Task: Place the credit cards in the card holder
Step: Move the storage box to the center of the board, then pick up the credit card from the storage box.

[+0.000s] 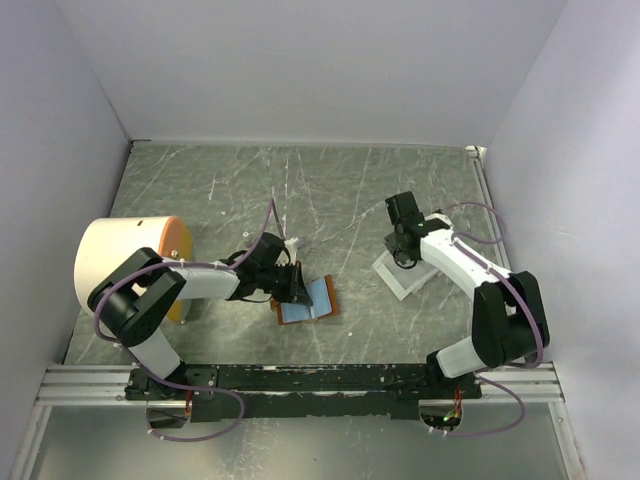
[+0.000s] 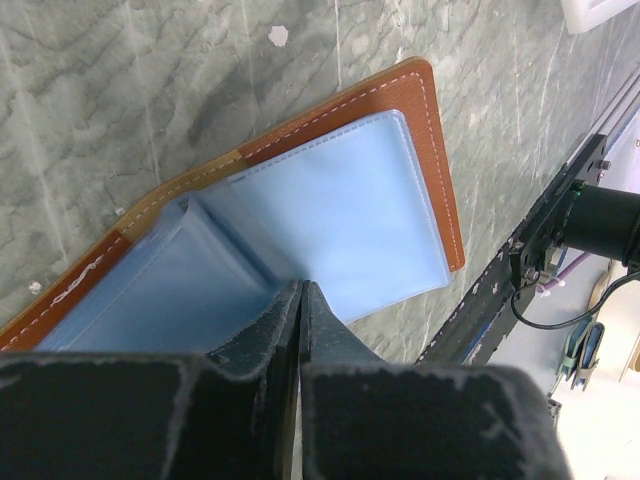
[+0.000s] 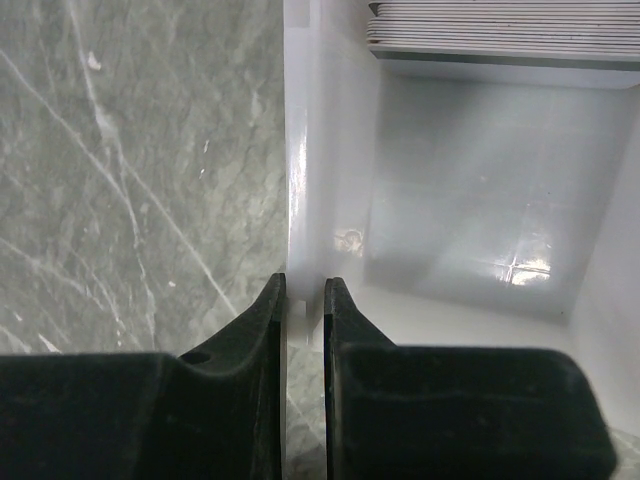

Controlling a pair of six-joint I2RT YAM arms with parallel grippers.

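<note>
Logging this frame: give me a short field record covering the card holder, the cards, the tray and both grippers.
card holder: lying open on the table, light-blue lining facing up
credit cards: stacked at one end inside the white tray; none visible in the holder
left gripper: shut, pinching the holder's blue lining
right gripper: closed on the tray's side wall, no card between the fingers
task state: no card in the holder yet, as far as the views show
</note>
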